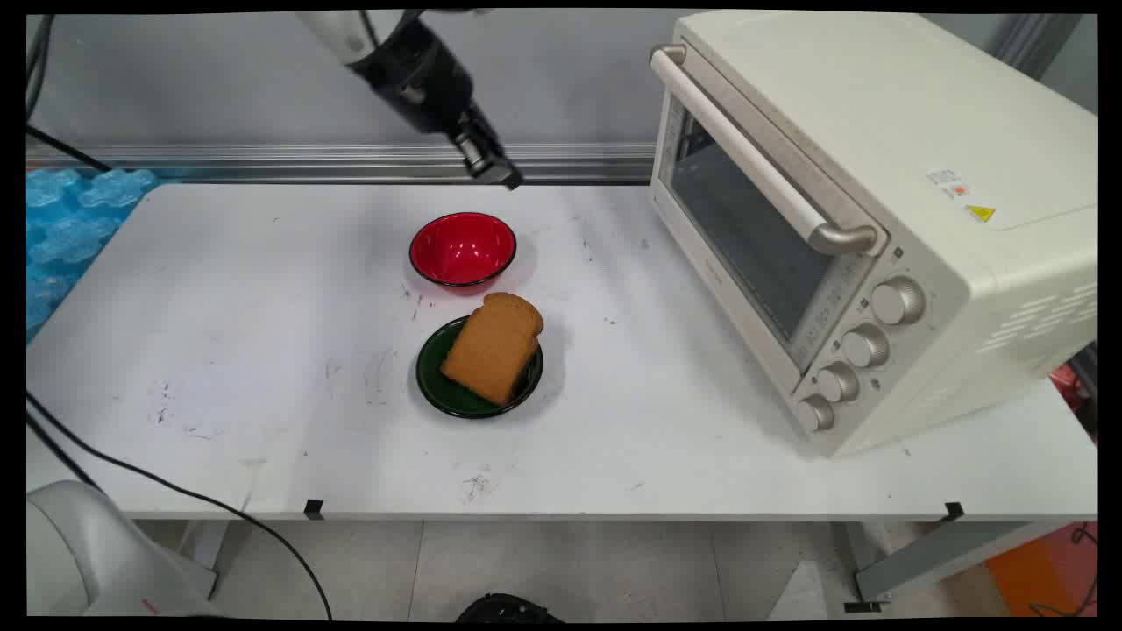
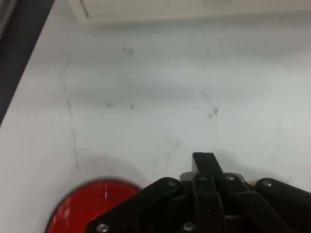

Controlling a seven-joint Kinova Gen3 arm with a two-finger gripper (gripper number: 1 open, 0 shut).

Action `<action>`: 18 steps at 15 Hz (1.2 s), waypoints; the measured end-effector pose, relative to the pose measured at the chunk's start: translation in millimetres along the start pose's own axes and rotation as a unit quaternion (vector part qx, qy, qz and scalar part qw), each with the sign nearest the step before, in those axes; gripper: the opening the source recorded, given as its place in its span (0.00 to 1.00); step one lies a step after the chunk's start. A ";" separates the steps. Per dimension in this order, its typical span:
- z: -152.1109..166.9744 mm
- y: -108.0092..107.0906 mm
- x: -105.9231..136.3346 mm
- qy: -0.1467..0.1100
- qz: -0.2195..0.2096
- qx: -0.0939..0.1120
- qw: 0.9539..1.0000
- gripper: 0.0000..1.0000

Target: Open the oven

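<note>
My black gripper hangs in the air above the back of the table, its fingers pressed together and holding nothing. Just below and in front of it sits an empty red bowl. In the hand view the shut gripper points over bare table, with the red bowl at the lower left. Nearer the front, a slice of brown toast lies tilted on a dark green plate, overhanging its rim.
A large cream toaster oven stands at the right with its glass door closed and a metal handle along the top. Its base edge shows at the top of the hand view. Black cables trail off the table's left front.
</note>
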 end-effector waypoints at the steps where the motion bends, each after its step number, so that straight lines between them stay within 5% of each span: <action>1: -0.7 -1.0 11.2 0.006 0.001 -0.003 1.000 0.00; 18: -16.7 -2.3 162.4 0.081 0.009 -0.029 0.996 0.00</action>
